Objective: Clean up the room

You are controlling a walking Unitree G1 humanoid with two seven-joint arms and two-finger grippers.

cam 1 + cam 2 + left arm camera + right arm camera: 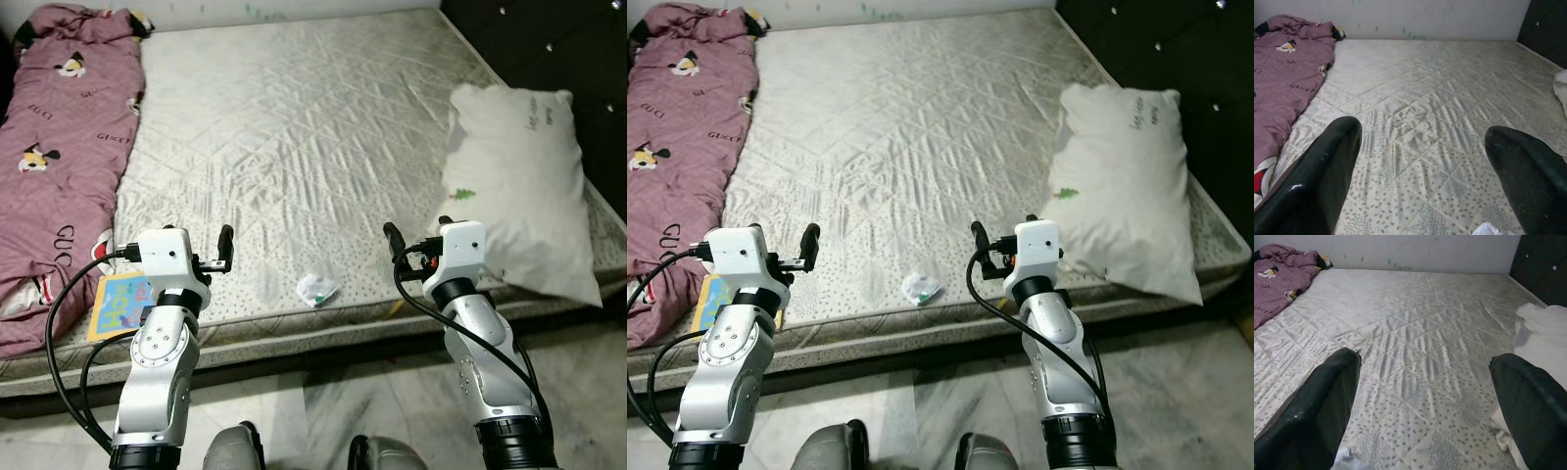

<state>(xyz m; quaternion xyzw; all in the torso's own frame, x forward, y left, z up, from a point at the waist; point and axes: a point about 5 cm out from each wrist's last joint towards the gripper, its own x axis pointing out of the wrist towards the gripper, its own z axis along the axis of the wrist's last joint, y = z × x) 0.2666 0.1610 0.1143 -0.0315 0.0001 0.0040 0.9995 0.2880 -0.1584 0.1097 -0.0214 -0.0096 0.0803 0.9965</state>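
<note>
One crumpled white wrapper (317, 289) lies on the mattress (294, 127) between the left gripper (1425, 166) and right gripper (1425, 401) — both with fingers spread wide, holding nothing. One pillow (519, 186) sits beyond the right gripper; one pink blanket (59, 147) left of the left gripper lies beside a colourful book (120, 305).

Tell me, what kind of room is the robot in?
Most likely a bedroom. There is a big bare mattress, a white pillow on its right side, and a pink blanket bunched along its left side.
</note>
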